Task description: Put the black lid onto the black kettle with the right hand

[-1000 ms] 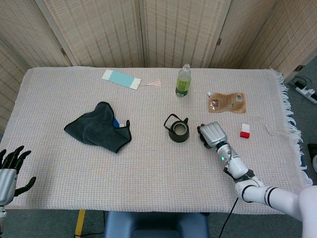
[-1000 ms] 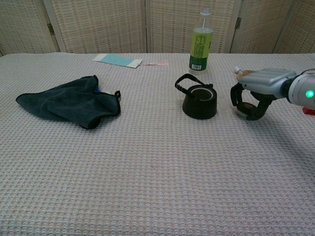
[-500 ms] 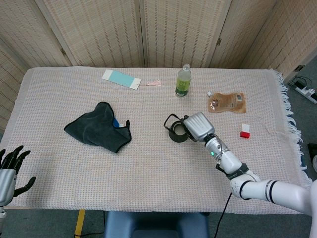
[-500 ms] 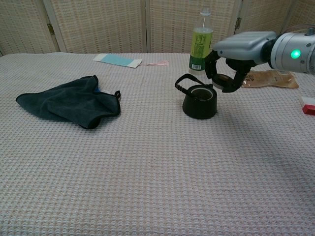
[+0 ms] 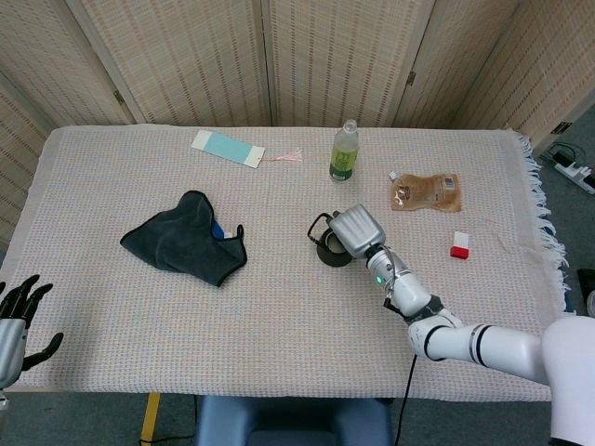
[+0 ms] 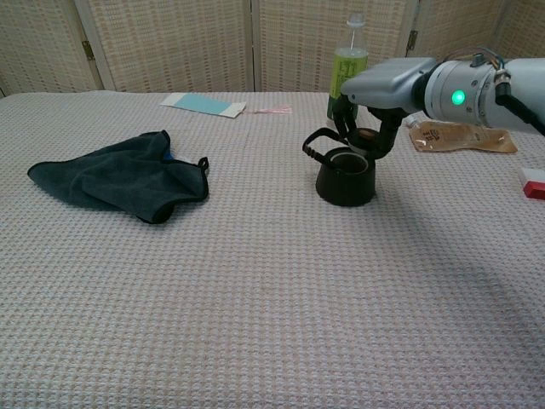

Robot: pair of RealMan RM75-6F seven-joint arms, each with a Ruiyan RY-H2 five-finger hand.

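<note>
The black kettle (image 6: 345, 179) stands open-topped on the woven cloth near the table's middle, its handle raised and leaning to the left. My right hand (image 6: 375, 89) hovers directly over its mouth, fingers curled down around the black lid (image 6: 364, 139), which is mostly hidden and sits just above the rim. In the head view the right hand (image 5: 353, 230) covers the upper right part of the kettle (image 5: 323, 251). My left hand (image 5: 19, 321) hangs off the near left table edge, fingers spread and holding nothing.
A green bottle (image 6: 347, 77) stands just behind the kettle. A brown pouch (image 6: 460, 136) and a small red-and-white block (image 6: 535, 183) lie to the right. A dark cloth (image 6: 119, 175) lies to the left, a blue card (image 5: 228, 148) at the back.
My right hand lifted the lid off the table right of the kettle and carried it left, ending above the kettle's mouth. The left hand stayed put.
</note>
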